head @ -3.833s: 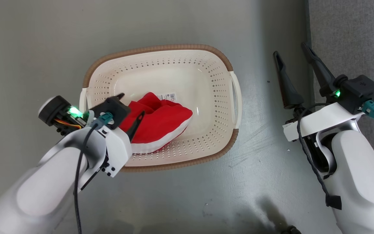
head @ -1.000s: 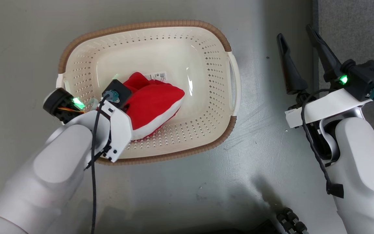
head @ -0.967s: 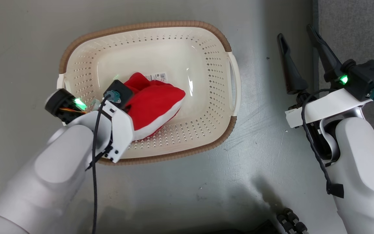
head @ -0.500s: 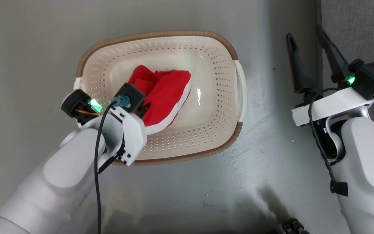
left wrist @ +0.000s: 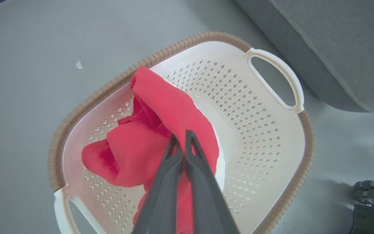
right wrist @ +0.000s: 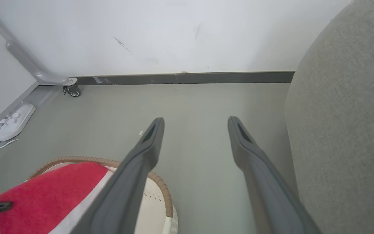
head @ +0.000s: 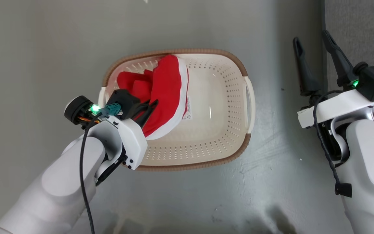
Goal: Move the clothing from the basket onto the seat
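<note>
The left gripper (left wrist: pixel 181 137) has its two long dark fingers pressed together on a fold of the soft bright red clothing with white trim (head: pixel 167 87). In the left wrist view the tips pinch the cloth near the middle of the frame. The fabric bunches and drapes away from that pinch over the left half of the cream-white perforated plastic basket with a brown rim (head: pixel 221 97). One edge reaches the rim at the top of the head view. I cannot tell whether the red bundle is one piece or two.

The right gripper (head: pixel 311 36) stands at the upper right with its jaws spread wide and nothing between them. It is just beside the large grey coarse-weave fabric seat (head: pixel 359 29), which runs down the right edge.

The pinch takes only a thin fold, so the weight of the hanging cloth could pull it free on the way across. Trailing fabric could also catch the rim and drag the light basket along — or snag on the right gripper's open fingers. If there are two pieces, the loose one could drop back.
</note>
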